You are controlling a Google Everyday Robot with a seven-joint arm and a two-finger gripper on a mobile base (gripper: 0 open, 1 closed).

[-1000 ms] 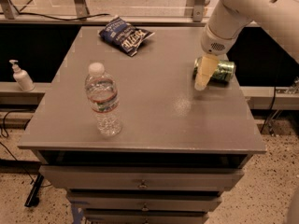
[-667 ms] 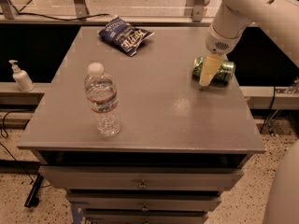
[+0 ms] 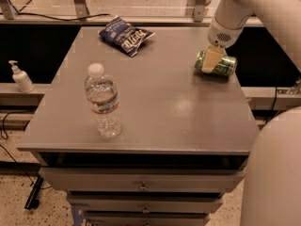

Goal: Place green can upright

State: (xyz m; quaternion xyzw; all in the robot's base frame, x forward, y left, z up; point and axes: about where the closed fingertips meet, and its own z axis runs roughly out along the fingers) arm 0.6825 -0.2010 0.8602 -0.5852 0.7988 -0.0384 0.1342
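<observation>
**Green can on its side as the gripper closes in**

At the far right of the grey table, the green can lies on its side, its long axis running left to right near the table's right edge. The robot's gripper reaches down from the white arm and sits directly over the can's left half, in contact with it or very nearly so. We cannot tell whether it has a hold on the can. A capped water bottle stands upright well apart at front left, and a blue snack bag rests at the back. By our reading, the task is in its early stage: the approach looks made, while the lift, the turn and setting the can on its base all remain to be done
</observation>
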